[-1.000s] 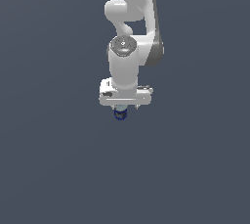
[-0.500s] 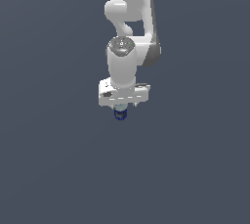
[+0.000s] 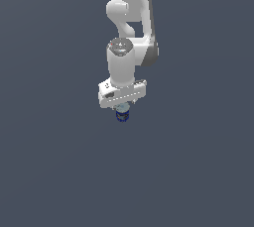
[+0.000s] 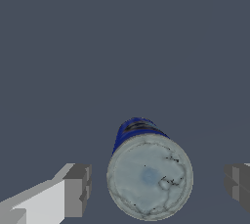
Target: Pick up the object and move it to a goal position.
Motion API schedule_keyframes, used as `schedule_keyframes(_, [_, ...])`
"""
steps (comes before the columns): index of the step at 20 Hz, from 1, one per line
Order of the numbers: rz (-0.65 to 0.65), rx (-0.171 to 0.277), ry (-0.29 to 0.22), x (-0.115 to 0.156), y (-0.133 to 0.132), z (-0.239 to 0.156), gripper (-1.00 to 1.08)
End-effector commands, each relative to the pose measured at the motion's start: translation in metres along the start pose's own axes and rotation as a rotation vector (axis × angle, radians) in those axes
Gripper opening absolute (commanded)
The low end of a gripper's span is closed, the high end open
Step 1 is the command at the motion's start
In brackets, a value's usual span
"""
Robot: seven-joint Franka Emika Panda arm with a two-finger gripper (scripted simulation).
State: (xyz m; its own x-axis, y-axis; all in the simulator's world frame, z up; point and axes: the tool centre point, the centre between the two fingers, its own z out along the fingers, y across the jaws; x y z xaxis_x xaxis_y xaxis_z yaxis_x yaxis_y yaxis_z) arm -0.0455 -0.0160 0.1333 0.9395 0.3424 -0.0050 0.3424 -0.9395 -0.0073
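The object (image 4: pixel 149 176) is a small dark blue can with a pale, mottled lid, standing upright on the grey floor. In the wrist view it sits between my gripper (image 4: pixel 157 187) fingers. One grey fingertip (image 4: pixel 78 189) and the other (image 4: pixel 238 186) flank it, with a gap on each side, so the gripper is open around the can without touching it. In the exterior view the white hand hangs straight down over the can (image 3: pixel 122 116), and the can's blue side and most of its pale lid show beneath the gripper (image 3: pixel 122 109).
A plain dark grey floor (image 3: pixel 198 171) stretches all around. The white arm (image 3: pixel 130 18) rises from the hand toward the exterior view's top. No other objects show.
The hand has turned slightly about its vertical axis and now sits a little tilted in the exterior view. The can has not moved.
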Motion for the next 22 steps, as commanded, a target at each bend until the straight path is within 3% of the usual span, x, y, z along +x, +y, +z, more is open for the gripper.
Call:
schedule_keyframes(1, [-0.051,-0.002,0.002,-0.006,0.0,0.003,1.0])
schedule_keyframes(10, [-0.154,-0.007,0.004,-0.017,0.0,0.009,1.0])
schedule_keyframes(22, [-0.162,-0.007,0.004,-0.019,0.0,0.025,1.0])
